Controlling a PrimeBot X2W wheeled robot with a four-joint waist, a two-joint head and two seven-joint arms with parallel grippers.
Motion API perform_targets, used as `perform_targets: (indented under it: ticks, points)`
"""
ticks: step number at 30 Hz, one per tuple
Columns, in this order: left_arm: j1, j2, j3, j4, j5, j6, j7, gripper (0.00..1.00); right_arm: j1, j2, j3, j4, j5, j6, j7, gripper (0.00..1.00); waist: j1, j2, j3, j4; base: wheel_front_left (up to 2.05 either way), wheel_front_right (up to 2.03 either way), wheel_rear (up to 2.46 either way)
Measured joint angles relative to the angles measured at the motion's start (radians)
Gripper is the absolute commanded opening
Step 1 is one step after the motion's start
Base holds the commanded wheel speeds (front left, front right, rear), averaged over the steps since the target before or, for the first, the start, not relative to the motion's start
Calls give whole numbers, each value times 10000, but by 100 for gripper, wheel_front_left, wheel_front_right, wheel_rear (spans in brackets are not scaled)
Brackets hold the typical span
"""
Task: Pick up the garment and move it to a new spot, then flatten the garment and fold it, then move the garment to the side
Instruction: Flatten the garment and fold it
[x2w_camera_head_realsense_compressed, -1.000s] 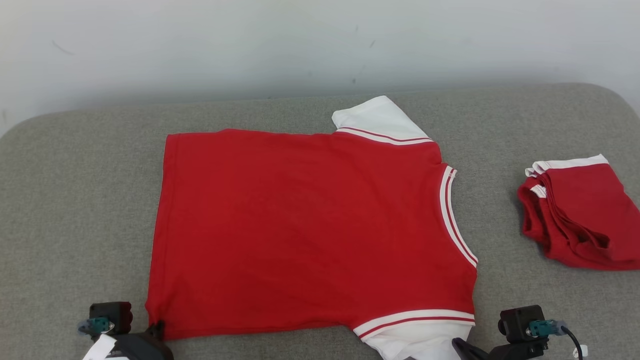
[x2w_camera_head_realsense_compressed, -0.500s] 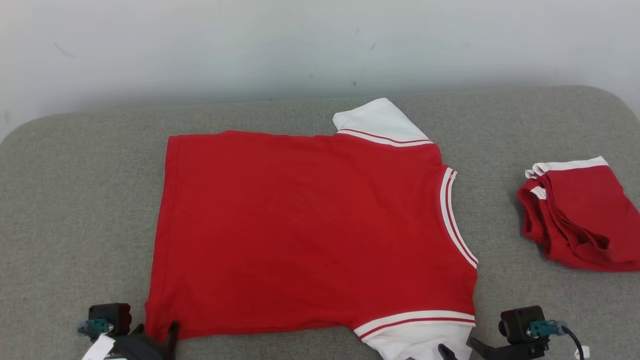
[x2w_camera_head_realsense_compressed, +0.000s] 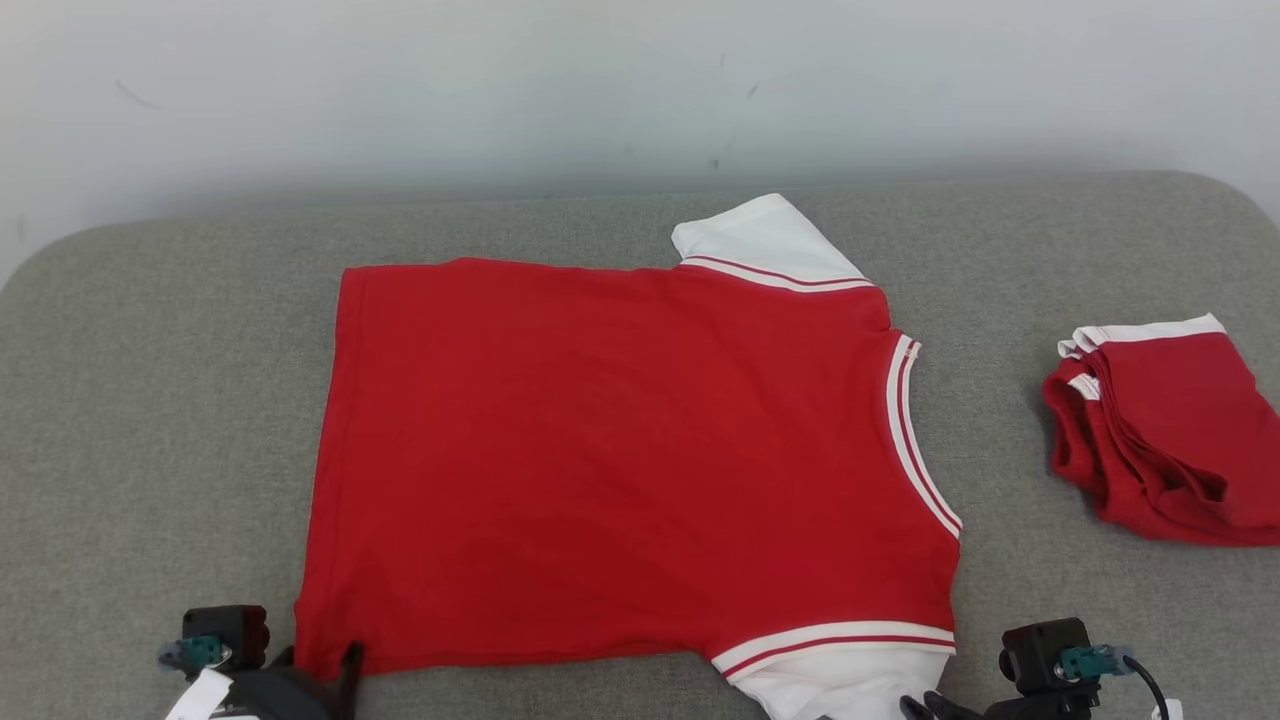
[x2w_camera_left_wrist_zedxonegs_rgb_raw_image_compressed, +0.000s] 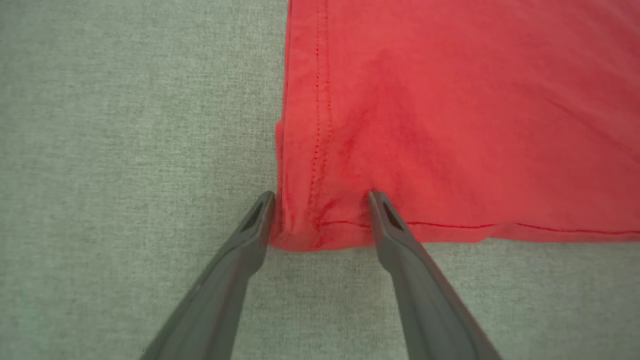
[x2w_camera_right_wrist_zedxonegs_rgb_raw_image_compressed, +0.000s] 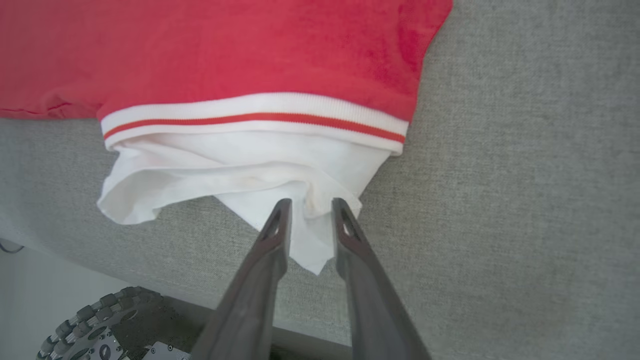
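Note:
The garment (x2w_camera_head_realsense_compressed: 620, 460), a red shirt with white sleeves and striped trim, lies spread flat on the grey table (x2w_camera_head_realsense_compressed: 150, 400). My left gripper (x2w_camera_head_realsense_compressed: 318, 662) is at its near left hem corner. In the left wrist view that gripper (x2w_camera_left_wrist_zedxonegs_rgb_raw_image_compressed: 320, 197) is open, its fingers straddling the puckered corner of the garment (x2w_camera_left_wrist_zedxonegs_rgb_raw_image_compressed: 450, 100). My right gripper (x2w_camera_head_realsense_compressed: 925, 705) is at the near white sleeve (x2w_camera_head_realsense_compressed: 840, 680). In the right wrist view this gripper (x2w_camera_right_wrist_zedxonegs_rgb_raw_image_compressed: 311, 202) has its fingers a little apart, with the tip of the sleeve (x2w_camera_right_wrist_zedxonegs_rgb_raw_image_compressed: 240, 165) lying between them.
A stack of folded red garments (x2w_camera_head_realsense_compressed: 1160, 430) sits at the table's right side. A pale wall runs behind the table. The table's near edge and a wheel of the robot's base (x2w_camera_right_wrist_zedxonegs_rgb_raw_image_compressed: 85, 330) appear in the right wrist view.
My left gripper has opened and let go of the hem corner. My right gripper has opened off the sleeve, and its fingers have then come part way together. The head view has shifted slightly.

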Motion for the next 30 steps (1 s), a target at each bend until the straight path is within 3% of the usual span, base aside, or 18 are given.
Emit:
perform_targets:
  ticks: [1, 3, 4, 15, 30]
  points:
    - [0, 2, 0, 4, 0, -29, 0, 35, 0, 8, -15, 0, -2, 0, 2, 30, 0, 0, -3, 1, 0, 0, 0]
    - [0, 0, 0, 23, -4, -31, 0, 6, 0, 36, -27, 2, -27, 0, 67, 9, 0, 0, -12, -3, 0, 0, 0]
    - [0, 0, 0, 35, -12, -35, 0, 0, 0, 63, -36, 6, -58, 0, 79, 2, 0, 0, -17, -8, 0, 0, 0]
    - [12, -46, 178, -132, -182, -111, -265, 0, 12, 144, -472, -268, -113, -2, -63, 0, 0, 0, -85, -80, 0, 0, 0]
    - [433, -33, 527, -1116, -240, 82, -894, 0, 964, -127, -1348, -1877, 163, -4, -395, 0, 0, 0, -76, -24, 0, 0, 0]
